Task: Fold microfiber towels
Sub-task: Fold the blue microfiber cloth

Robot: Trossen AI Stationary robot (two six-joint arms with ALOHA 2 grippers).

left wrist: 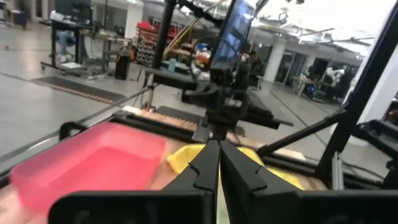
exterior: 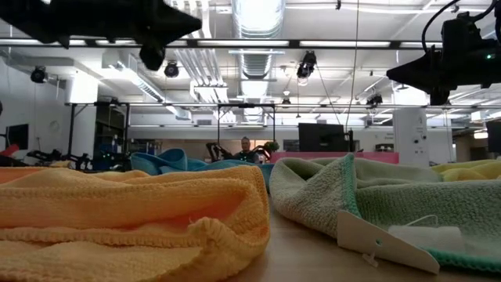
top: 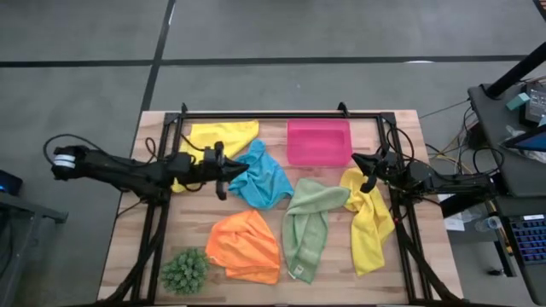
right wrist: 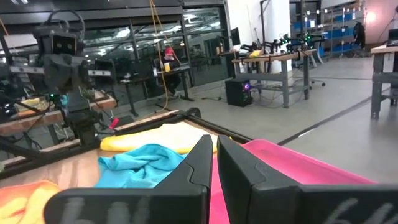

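**Both grippers closed and empty above five loose towels**

Overhead, the left gripper (top: 221, 175) hangs beside the blue towel (top: 263, 176), its fingers pressed together on nothing. Opposite, the right gripper (top: 368, 171) sits over the top of one yellow towel (top: 369, 220), also closed and empty. The other yellow towel (top: 217, 136) lies at the table's far edge, left of the pink tray (top: 319, 141). The green towel (top: 309, 223) lies crumpled mid-table, and the orange towel (top: 246, 246) lies beside the spiky plant ball (top: 185, 270).
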